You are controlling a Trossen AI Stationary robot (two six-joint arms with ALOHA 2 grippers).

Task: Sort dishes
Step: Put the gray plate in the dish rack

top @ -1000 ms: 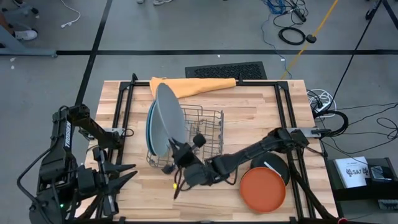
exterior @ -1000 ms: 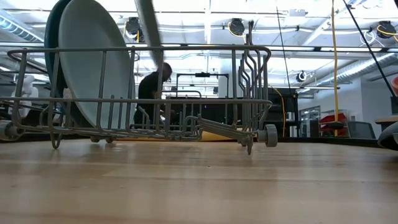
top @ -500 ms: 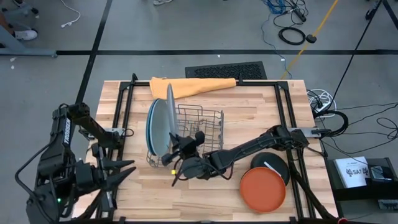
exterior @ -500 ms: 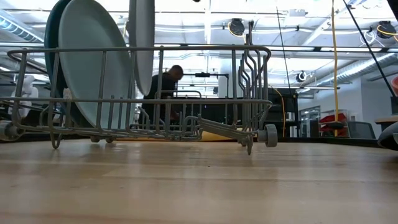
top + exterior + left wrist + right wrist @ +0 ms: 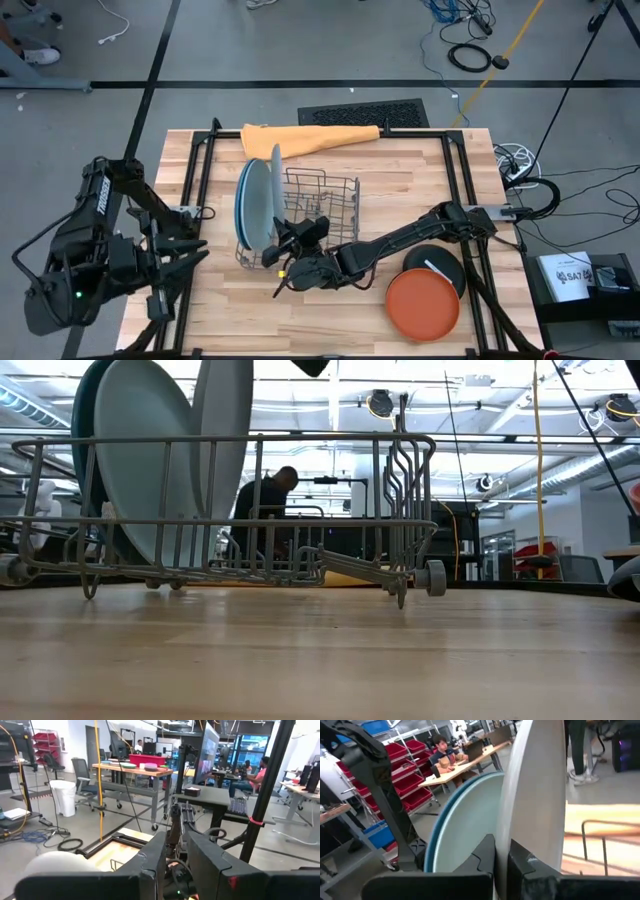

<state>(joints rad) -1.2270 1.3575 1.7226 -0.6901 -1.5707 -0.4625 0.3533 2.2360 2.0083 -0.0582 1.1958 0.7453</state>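
Right gripper [image 5: 283, 252]: fingers pinched on grey plate [image 5: 275, 190] rim, keeping it upright for its slot.
Rack [image 5: 340, 205]: holds plates on edge.
Left gripper [image 5: 190, 262]: waiting aside, fingers parted, empty.

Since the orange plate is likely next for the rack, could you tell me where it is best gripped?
Grip the orange plate by its rim, probably the edge away from the black plate it overlaps. It lies flat on the table, so a gripper must pinch the raised edge from above.

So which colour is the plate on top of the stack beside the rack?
Orange plate; the high view shows it best.
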